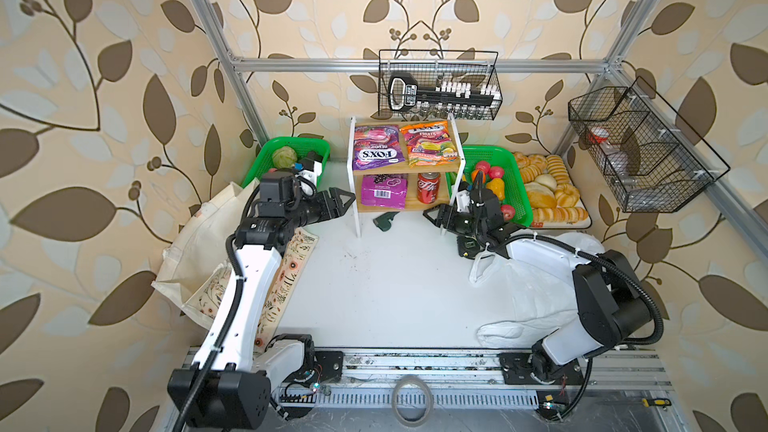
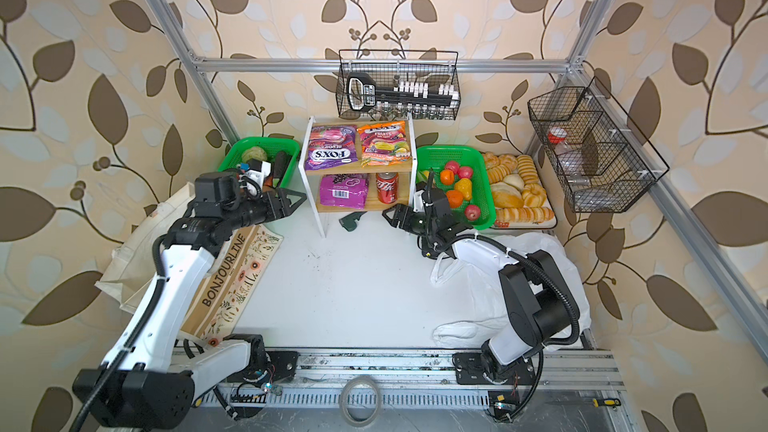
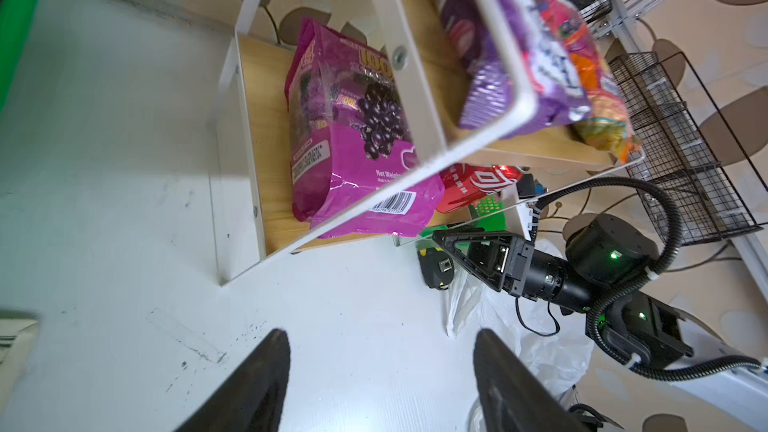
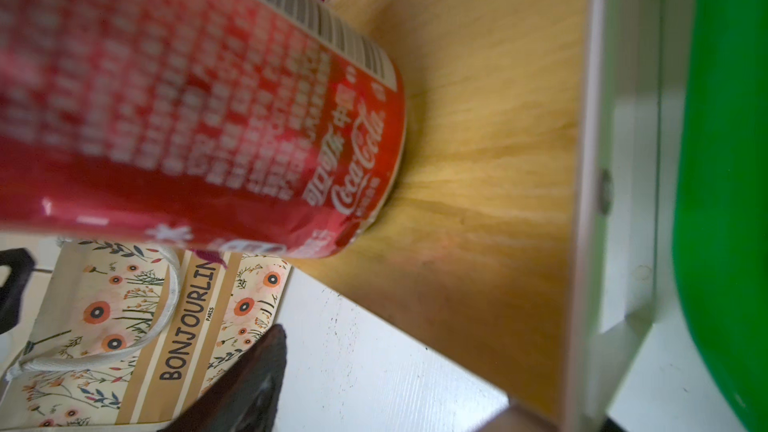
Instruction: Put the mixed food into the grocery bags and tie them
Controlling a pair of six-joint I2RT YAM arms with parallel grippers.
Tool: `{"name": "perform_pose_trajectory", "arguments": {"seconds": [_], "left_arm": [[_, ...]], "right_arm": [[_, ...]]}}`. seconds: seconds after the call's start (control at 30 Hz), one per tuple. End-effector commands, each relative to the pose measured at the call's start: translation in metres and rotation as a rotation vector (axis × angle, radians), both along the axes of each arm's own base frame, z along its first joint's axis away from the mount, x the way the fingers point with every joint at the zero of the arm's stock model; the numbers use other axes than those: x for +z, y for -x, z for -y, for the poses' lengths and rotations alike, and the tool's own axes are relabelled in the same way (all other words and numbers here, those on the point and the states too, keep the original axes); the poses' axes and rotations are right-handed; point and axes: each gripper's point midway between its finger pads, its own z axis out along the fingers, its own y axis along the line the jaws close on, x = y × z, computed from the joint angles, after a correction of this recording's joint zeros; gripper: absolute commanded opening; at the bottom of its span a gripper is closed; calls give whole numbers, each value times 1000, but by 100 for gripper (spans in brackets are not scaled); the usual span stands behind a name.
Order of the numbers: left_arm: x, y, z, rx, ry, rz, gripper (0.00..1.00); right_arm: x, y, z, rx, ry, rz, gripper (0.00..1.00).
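1. Closest of all, the red soda can (image 4: 199, 110) is seen filling the right wrist view. It is stood upright on the lower board of the wooden shelf (image 4: 478, 160), with its long axis vertical and its top turned up in both top views.
2. White lettering and a barcode are carried on its red wall, which is creased near the base.
3. The purple grape packet (image 1: 382, 191) is laid flat just beside it on the same board, and the orange Fox's Fruits packet (image 1: 428, 145) is laid on the board above.
4. The right gripper (image 1: 432, 218) is held just in front of the can, fingers spread apart with nothing between them. It is flanked by the shelf's white post (image 4: 590, 160) and the green basket (image 1: 517, 184).
5. The left gripper (image 3: 380, 334) is held near the shelf's other front corner, its fingers wide and empty.
6. On the tabletop (image 1: 395, 284), the cream canvas tote (image 2: 232, 284) is spread under the left arm and the white plastic carrier (image 1: 528, 284) under the right.
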Motion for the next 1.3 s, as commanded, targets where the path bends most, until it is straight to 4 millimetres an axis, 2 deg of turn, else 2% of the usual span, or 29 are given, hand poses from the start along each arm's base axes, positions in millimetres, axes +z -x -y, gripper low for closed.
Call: {"name": "perform_pose_trajectory", "arguments": {"seconds": [0.0,0.2,0.27,0.47,0.73,0.87,0.93,1.0,1.1,1.17,1.27], "left_arm": [[29,-21,9,2,34,107,66],[22,-69,0,80,25,95,52],[21,-79,2,79,33,82,48],[19,-94,0,105,37,77,47],[19,-95,-3,116,11,81,49],[18,-98,-1,98,7,74,49],[3,-106,0,100,21,46,48],[0,-107,0,108,23,34,49],[7,-101,1,96,32,43,53],[26,-86,2,86,32,83,61],[48,-62,-2,89,2,129,67]], "right_arm": [[25,-17,-6,12,-32,84,80],[19,-21,-4,0,-26,71,80],[18,-24,-2,-8,-27,67,80],[18,-30,0,-12,-29,61,79],[10,-44,11,-37,-15,44,79],[13,-50,12,-35,-47,45,79],[13,-51,10,-23,-82,39,79],[14,-53,11,-23,-86,37,79],[16,-53,16,-26,-75,43,80],[18,-49,17,-14,-61,45,80],[24,-37,19,5,-44,58,82]]}}
